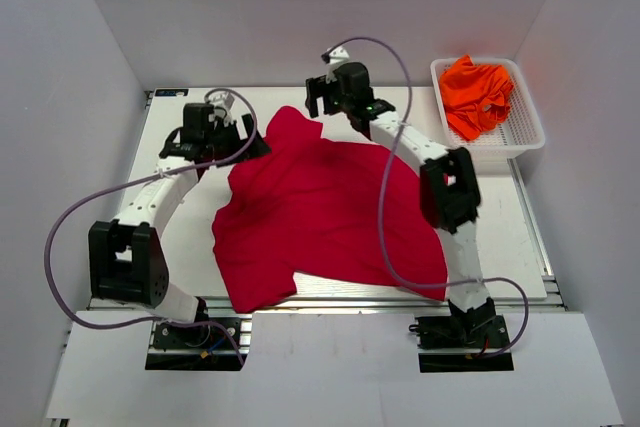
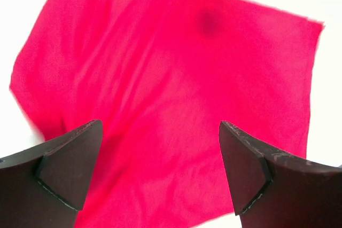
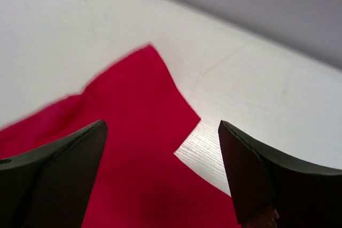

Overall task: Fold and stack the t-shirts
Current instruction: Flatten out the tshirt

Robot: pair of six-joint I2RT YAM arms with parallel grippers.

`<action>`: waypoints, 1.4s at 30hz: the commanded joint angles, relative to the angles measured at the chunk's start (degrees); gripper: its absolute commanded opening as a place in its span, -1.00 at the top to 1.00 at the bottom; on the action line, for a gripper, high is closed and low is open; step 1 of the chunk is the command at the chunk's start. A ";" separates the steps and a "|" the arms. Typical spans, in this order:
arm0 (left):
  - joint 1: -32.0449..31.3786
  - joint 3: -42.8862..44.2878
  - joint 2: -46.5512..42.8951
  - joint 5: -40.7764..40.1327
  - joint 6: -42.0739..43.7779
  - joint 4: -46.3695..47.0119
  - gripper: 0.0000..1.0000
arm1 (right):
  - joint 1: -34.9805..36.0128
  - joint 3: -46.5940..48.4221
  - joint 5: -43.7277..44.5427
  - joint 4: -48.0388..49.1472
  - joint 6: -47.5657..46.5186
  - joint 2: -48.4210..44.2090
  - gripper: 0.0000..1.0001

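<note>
Tabletop (image 1: 520, 237) bears red t-shirt (image 1: 320, 217); left pincer (image 2: 160, 169), right pincer (image 3: 163, 174) hover agape.

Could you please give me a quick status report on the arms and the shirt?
Left gripper open, facing red shirt. Right gripper open near its far corner. Shirt spread out, unfolded. Orange shirt in basket, nothing blocking.

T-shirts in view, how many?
2: red t-shirt spread on the table; orange t-shirt bunched in the white mesh basket. That bunch may hide more.
</note>
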 commanded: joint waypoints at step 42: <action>0.32 67.46 66.95 -21.92 9.53 -10.12 -1.00 | -21.36 -17.10 -7.63 -19.20 11.46 -1.91 -0.81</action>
